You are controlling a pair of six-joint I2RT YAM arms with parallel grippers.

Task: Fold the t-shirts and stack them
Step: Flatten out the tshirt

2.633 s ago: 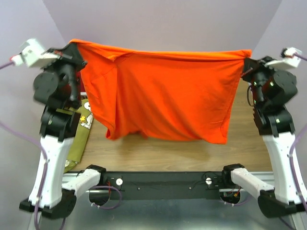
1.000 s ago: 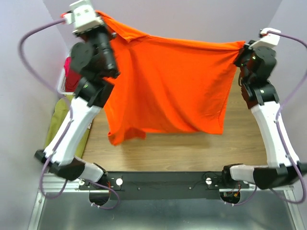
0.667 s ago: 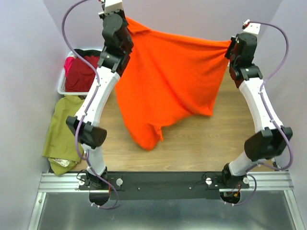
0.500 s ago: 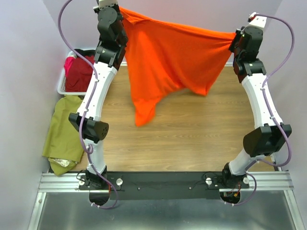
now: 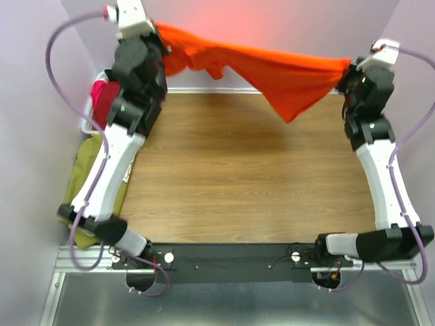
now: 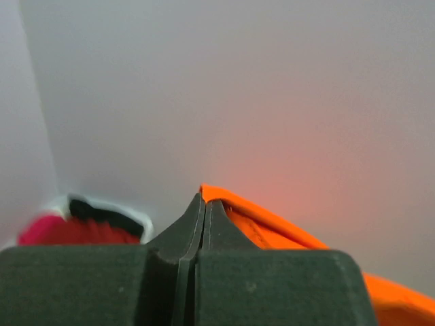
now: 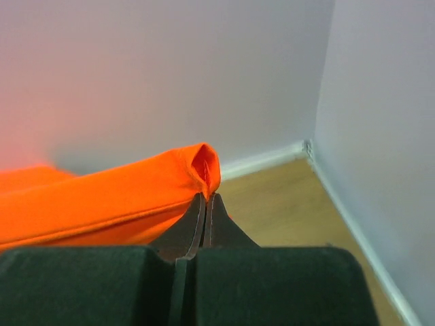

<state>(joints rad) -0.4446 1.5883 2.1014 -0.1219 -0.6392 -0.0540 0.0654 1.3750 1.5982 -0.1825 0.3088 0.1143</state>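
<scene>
The bright orange t-shirt [image 5: 272,66] hangs stretched between both arms at the far edge of the table, its loose cloth swung up and back toward the wall. My left gripper [image 5: 158,30] is shut on its left corner [image 6: 224,204], high at the back left. On the right, my right gripper [image 5: 348,66] pinches the other corner [image 7: 197,163], jaws shut on the cloth. A dark red t-shirt [image 5: 103,95] lies in the basket, and an olive green one [image 5: 80,183] lies on the table's left edge, partly hidden by the left arm.
A white slatted basket [image 5: 87,125] stands at the back left behind the left arm. The wooden tabletop [image 5: 245,170] spreads below the hanging shirt. Purple walls close in at the back and both sides. The black base rail [image 5: 231,258] runs along the near edge.
The orange shirt's hanging body has swung from draping over the table up and back toward the far wall. Both arms have shifted back, the left one also inward, still gripping its corners.
</scene>
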